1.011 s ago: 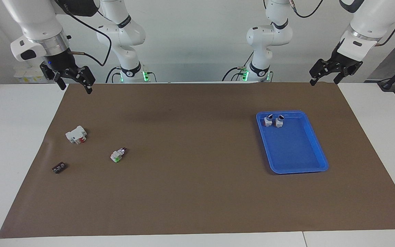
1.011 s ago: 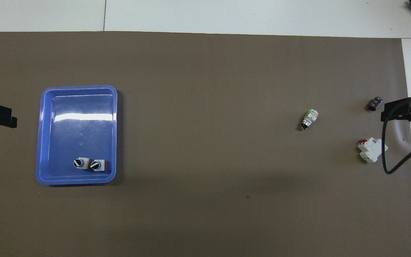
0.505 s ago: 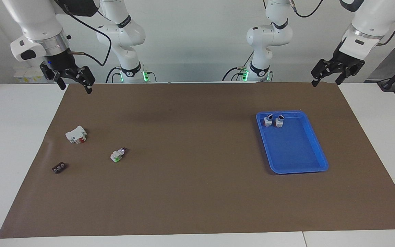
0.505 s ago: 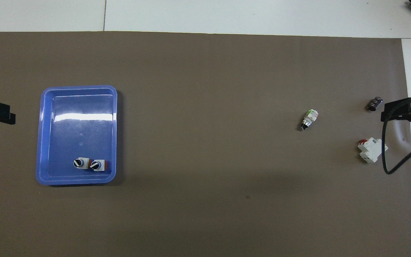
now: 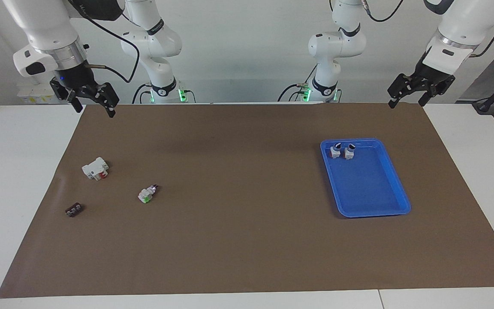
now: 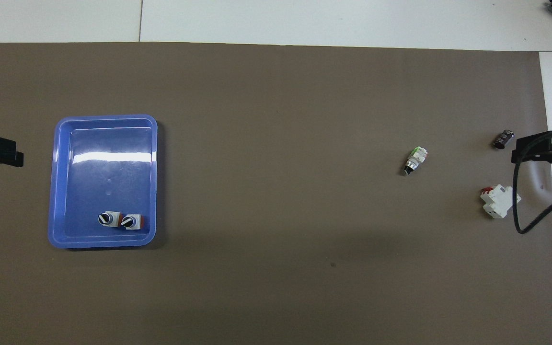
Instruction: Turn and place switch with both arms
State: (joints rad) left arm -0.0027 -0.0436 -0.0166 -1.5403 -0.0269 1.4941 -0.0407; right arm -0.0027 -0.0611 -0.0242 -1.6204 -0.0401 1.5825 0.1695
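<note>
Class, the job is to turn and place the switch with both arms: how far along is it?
Done: two switches stand knob-up in the blue tray. In hand: nothing; the left tool and right tool hang open and raised near the middle of the mat's left and right sides. Left: no orange-ended switch lies outside the tray.

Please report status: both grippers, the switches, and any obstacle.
Left gripper and right gripper open, empty, raised over the mat's left and right ends. Two switches upright in blue tray. Nothing in the way.

A brown mat [image 5: 247, 240] covers most of a white tabletop [image 5: 15, 171] under even, soft light, with a plain pale wall [image 5: 247, 43] rising along the tabletop's edge.
</note>
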